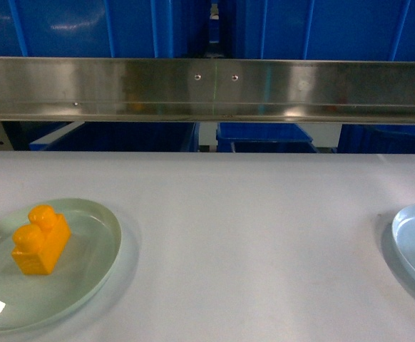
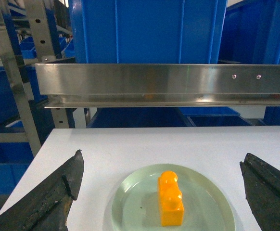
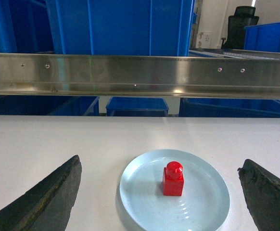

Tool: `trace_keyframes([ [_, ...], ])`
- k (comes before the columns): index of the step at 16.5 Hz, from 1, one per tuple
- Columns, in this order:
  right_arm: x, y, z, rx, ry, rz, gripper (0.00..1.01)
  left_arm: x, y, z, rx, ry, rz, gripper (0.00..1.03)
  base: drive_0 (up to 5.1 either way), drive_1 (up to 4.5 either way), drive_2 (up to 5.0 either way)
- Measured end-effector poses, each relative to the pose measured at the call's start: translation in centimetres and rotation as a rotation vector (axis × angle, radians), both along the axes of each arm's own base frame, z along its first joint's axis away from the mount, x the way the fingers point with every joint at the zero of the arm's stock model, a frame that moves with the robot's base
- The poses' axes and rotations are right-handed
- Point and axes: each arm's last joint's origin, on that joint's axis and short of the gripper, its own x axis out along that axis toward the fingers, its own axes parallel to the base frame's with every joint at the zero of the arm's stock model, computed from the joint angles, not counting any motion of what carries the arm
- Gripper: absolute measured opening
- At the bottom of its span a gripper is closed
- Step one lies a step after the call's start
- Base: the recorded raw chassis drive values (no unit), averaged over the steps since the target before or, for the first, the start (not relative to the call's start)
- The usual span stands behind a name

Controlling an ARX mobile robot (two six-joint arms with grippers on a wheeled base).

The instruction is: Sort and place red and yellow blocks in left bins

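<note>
A yellow-orange brick (image 1: 41,240) lies on the pale green plate (image 1: 93,274) at the table's left, and a red brick (image 3: 173,178) stands on the pale blue plate (image 3: 145,192) at its right. Both the left gripper (image 2: 161,192) and right gripper (image 3: 159,192) hang above their plates with jaws spread wide, holding nothing. Blue crates (image 1: 65,28) stand behind the steel rail (image 1: 207,89).

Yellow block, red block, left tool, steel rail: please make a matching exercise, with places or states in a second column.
Column one:
1. yellow block
2. red block
3. left tool
4. steel rail

Column two:
A. on the pale blue plate
B. open, holding nothing
C. on the pale green plate
D. across the far edge of the white table

Pairs: 1-C, 2-A, 3-B, 4-D
</note>
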Motion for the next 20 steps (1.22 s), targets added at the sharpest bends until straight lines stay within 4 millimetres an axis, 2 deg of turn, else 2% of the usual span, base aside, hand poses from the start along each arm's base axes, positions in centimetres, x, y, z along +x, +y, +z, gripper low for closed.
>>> trace_keyframes([
  [7, 0.0, 0.0, 0.1, 0.0, -0.005, 0.001, 0.98, 0.1, 0.0, 0.1, 0.0, -0.01, -0.016, 0.98, 0.0, 0.0, 0.0],
  [11, 2.1, 0.3, 1.2, 0.044, -0.016, 0.005, 0.98, 2.7, -1.1, -0.6, 0.031, 0.124, -0.128, 0.98, 0.0, 0.0, 0.0],
  [13, 4.6, 0.1, 4.2, 0.088, -0.058, -0.006, 0.98, 5.3, -0.8, 1.5, 0.027, 0.127, -0.13, 0.98, 0.0, 0.0, 0.0],
  [15, 9.6, -1.0, 7.4, 0.121, -0.036, -0.047, 0.98, 9.1, -0.4, 4.8, 0.022, 0.087, -0.127, 0.98, 0.0, 0.0, 0.0],
  [16, 13.4, -1.6, 8.2, 0.127, 0.05, -0.043, 0.98, 11.4, -0.4, 6.3, 0.019, 0.074, -0.135, 0.98, 0.0, 0.0, 0.0],
  [17, 15.3, -2.0, 7.9, 0.132, 0.118, -0.03, 0.98, 12.6, -0.6, 7.0, 0.021, 0.076, -0.151, 0.98, 0.0, 0.0, 0.0],
  [18, 18.5, -3.1, 6.8, 0.151, 0.253, -0.031, 0.98, 14.8, -1.3, 7.6, 0.041, 0.104, -0.173, 0.98, 0.0, 0.0, 0.0],
  [20, 21.4, -4.9, 5.2, 0.16, 0.356, -0.054, 0.98, 17.2, -1.6, 6.7, 0.05, 0.196, -0.19, 0.98, 0.0, 0.0, 0.0],
])
